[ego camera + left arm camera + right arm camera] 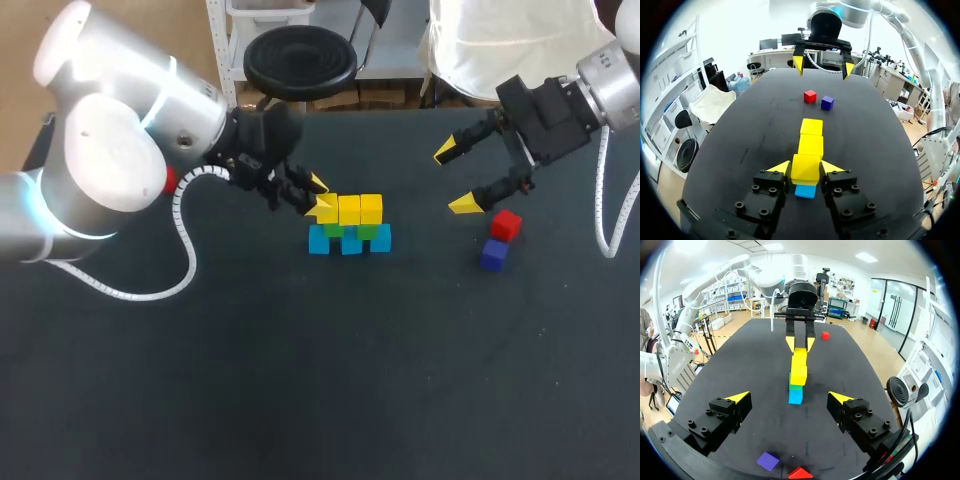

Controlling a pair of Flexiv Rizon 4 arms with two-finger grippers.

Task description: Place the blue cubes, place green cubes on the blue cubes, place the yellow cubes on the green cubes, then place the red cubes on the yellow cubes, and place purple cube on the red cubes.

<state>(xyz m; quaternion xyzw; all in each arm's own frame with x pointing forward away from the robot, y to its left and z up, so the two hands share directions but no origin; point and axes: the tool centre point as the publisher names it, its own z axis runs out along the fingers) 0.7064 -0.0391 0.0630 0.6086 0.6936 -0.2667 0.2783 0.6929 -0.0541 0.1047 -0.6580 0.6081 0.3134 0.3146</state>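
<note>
Pinching the end yellow cube [805, 167] in the left gripper [319, 196], one yellow fingertip on each flank, by the look of the left wrist view. Sitting it at the near end of a three-long yellow row, over the green cubes [367, 231] and the blue cubes [350, 243], mid-table [300, 400]. Hanging the right gripper [455, 177] wide open and empty high over the table, off to the side of the red cube [507, 224] and the purple cube [494, 254], both well apart from the stack.

Now the danger, and plenty of it. Letting go unevenly could drag that yellow off its green (hard to tell how squarely it sits, with the fingers hiding the layer below). Backing out too low could clip the row and tip the narrow three-tier wall. Swinging round for the second red cube [825, 335], lying beyond the left arm, could sweep the stack too. Setting reds on a crooked yellow would only stack up the lean.

As for print: nothing legible on cubes or grippers.
</note>
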